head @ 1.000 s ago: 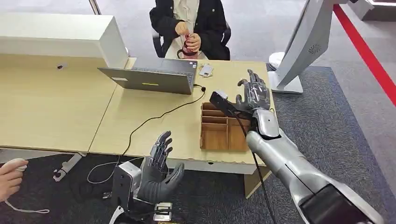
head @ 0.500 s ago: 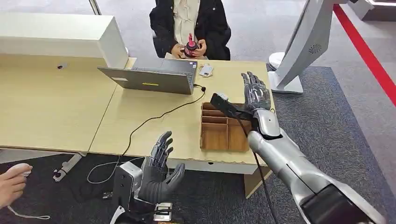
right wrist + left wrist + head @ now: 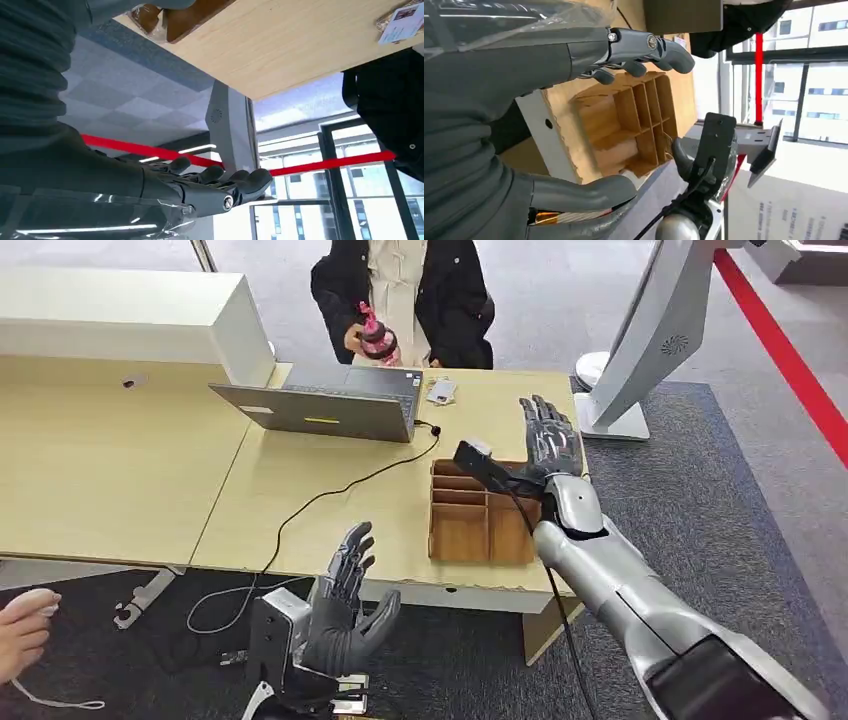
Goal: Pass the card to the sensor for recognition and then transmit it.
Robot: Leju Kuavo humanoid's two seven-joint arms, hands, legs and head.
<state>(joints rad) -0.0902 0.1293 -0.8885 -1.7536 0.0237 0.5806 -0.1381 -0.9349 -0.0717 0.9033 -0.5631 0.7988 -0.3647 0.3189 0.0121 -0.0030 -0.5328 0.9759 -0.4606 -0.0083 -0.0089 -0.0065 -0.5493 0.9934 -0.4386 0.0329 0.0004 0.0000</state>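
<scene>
While the right robot hand (image 3: 547,437) is held up over the far right end of the worktop (image 3: 330,490), its fingers are straight and apart and it holds nothing. It hangs just past the far edge of the one wooden box (image 3: 481,514), which sits on the worktop and is split into little compartments. In the right wrist view the same robot hand (image 3: 200,187) is flat with nothing in it.

One left robot hand (image 3: 340,605) is low down, in front of the near edge of the worktop and over the dark carpet (image 3: 720,510). Its fingers are spread and it holds nothing too. The left wrist view shows that robot hand (image 3: 589,65) spread wide, with the wooden box (image 3: 634,125) beyond it.

One card (image 3: 440,391) lies flat on the far side of the worktop, just to the right of the one grey laptop (image 3: 325,405) and well apart from both robot hands. The right wrist view shows the card (image 3: 404,24) lying on the wood. One black cable (image 3: 330,495) runs from the laptop across the worktop and over the near edge.

One person in a dark jacket (image 3: 400,290) sits behind the worktop and holds one red bottle (image 3: 376,340). Another person's hand (image 3: 22,635) is at the left edge, low down. One big white stand (image 3: 650,330) is on the floor at the right.
</scene>
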